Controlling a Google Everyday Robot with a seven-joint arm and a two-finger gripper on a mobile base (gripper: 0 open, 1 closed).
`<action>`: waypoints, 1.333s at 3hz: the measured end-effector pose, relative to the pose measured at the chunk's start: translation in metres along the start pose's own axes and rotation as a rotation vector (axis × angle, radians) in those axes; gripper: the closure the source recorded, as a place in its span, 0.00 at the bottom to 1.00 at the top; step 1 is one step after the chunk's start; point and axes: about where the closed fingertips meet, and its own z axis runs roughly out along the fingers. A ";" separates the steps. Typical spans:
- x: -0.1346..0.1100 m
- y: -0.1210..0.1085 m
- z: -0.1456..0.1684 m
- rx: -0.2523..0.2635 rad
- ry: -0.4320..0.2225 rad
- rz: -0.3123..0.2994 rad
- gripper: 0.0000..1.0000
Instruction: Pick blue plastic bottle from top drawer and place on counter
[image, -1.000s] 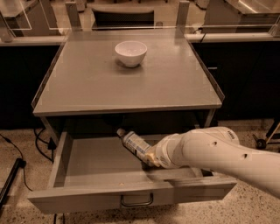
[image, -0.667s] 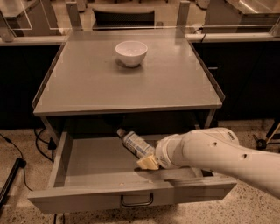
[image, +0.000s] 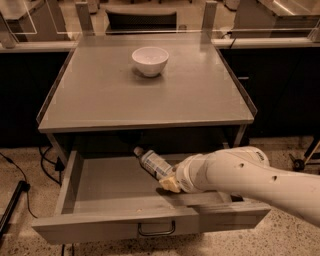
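The blue plastic bottle (image: 152, 162) lies tilted in the open top drawer (image: 110, 182), its white cap pointing to the back left under the counter's edge. My gripper (image: 169, 184) is at the end of the white arm that comes in from the right. It is down inside the drawer, at the bottle's lower right end and touching or nearly touching it. The arm hides the drawer's right part. The counter (image: 125, 95) is the flat grey top above the drawer.
A white bowl (image: 150, 60) stands on the counter near its back middle. The drawer's front panel has a small bar handle (image: 156, 230). Cables (image: 47, 157) hang to the left of the cabinet. A glass barrier runs behind the counter.
The gripper has dipped slightly lower at the bottle's end. The bottle lies where it was.
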 end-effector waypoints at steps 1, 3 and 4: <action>0.002 -0.003 0.011 0.004 0.004 -0.001 0.44; 0.008 -0.010 0.032 0.008 0.027 -0.001 0.28; 0.013 -0.013 0.041 0.007 0.036 0.002 0.31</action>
